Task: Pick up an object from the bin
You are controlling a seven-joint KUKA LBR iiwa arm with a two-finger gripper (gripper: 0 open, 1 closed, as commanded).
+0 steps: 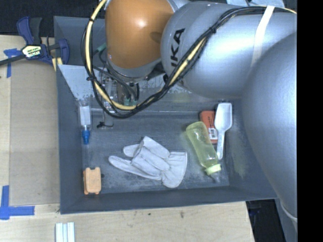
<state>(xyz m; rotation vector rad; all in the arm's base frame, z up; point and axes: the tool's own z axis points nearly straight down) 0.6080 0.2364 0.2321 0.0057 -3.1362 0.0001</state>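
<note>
Camera view: looking down on the bin from above and a little to one side.
Bin (pixel 68 160): grey metal, with loose things spread across its floor, none heaped.
Arm (pixel 227 49): big and silver, reaching in from the right and covering the bin's upper right part.
Cover (pixel 136 26): an orange dome on the wrist, over the far wall, with yellow and black cables (pixel 90 59) looping round its left side.
Gripper (pixel 118 94): hanging under the cover, above the upper left part of the floor, mostly hidden by the wrist and cables; whether it is open or closed I cannot tell.
Tube (pixel 85 121): the nearest thing to the gripper, a slim clear tube with a blue end, lying lengthwise along the left wall, just left of and below the gripper, apart from it.
Glove (pixel 151 160): white, lying flat at the middle of the floor toward the near wall, its own fingers pointing left.
Bottle (pixel 203 146): pale yellow-green, on its side just right of the glove, cap toward the near wall.
Scoop (pixel 223 122): white, just right of the bottle, bowl end toward the far wall.
Pack (pixel 207 118): reddish-orange, between the bottle's base and the scoop, partly covered by both.
Block (pixel 92 180): small and orange, in the near left corner, well apart from the gripper.
</note>
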